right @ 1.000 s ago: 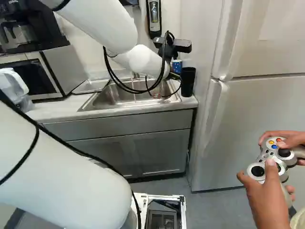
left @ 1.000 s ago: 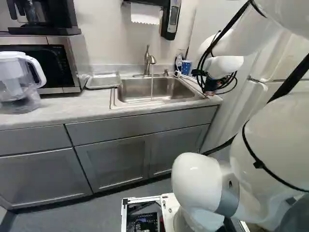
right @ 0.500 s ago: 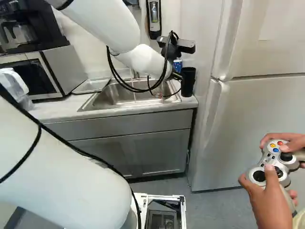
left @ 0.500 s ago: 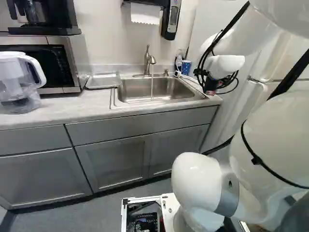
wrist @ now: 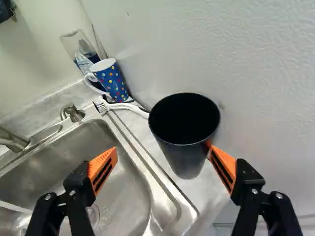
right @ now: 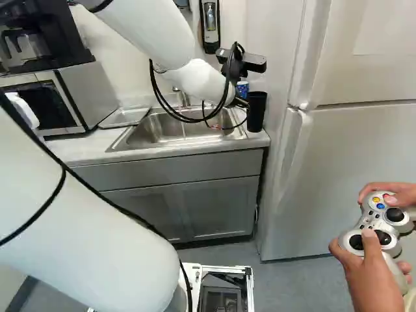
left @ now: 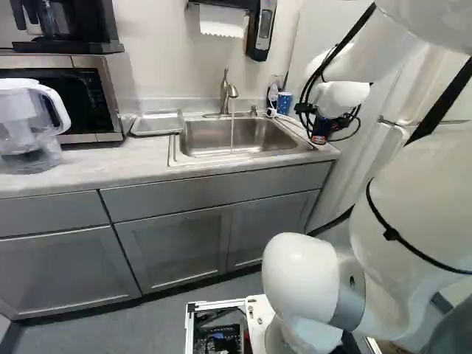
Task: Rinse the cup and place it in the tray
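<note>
While the gripper (wrist: 161,149) is standing wide with nothing in its grasp, the black cup (wrist: 184,160) is standing upright on the counter (wrist: 209,189), just beside the sink (left: 199,136). The finger away from the sink is overlapping the cup's side; whether it is touching, I cannot tell. More room is showing on the sink side, so an off-centre squeeze could be tipping or sliding the cup. A pale upright surface (wrist: 256,88) is rising close alongside, probably leaving that outer finger little space for swinging outward.

Past the cup, the dotted mug (wrist: 112,84) and the brush (wrist: 102,106) are crowding the counter's back corner; a low sweep that way would be risking a knock. Towards the sink, the way is opening out above the rim, with water (left: 232,136) falling from the faucet (left: 225,92). The tray (left: 157,124) is lying beyond the sink's other side, so a low crossing could be catching the faucet, or the looping cables (left: 322,66) could be snagging there.
</note>
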Available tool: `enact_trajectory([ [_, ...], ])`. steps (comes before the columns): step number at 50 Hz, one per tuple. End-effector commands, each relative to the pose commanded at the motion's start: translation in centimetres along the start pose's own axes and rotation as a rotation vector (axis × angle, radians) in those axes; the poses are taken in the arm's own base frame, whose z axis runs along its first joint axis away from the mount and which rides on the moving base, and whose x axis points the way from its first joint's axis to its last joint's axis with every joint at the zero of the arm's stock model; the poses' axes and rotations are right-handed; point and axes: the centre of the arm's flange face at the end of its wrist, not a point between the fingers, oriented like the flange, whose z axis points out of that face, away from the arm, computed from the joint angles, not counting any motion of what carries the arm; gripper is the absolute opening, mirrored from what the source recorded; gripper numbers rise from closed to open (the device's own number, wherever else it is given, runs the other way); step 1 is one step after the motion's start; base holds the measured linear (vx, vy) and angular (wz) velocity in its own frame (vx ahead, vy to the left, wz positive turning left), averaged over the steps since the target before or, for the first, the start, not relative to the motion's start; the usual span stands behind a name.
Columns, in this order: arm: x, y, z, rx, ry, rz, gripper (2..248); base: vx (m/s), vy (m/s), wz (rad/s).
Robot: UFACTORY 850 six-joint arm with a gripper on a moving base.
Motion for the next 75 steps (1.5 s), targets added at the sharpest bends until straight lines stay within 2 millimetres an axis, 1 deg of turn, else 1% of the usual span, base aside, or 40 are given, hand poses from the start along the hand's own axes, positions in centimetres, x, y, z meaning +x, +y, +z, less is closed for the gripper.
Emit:
enact_trajectory([
  [29, 0.3, -1.7, 1.1, 0.029, -0.009, -0.016, 247, 0.0, 0.0, 0.0],
  [70, 0.3, -1.7, 1.1, 0.028, -0.011, -0.009, 247, 0.0, 0.0, 0.0],
  [75, 0.3, -1.7, 1.1, 0.028, -0.011, -0.034, 247, 0.0, 0.0, 0.0],
])
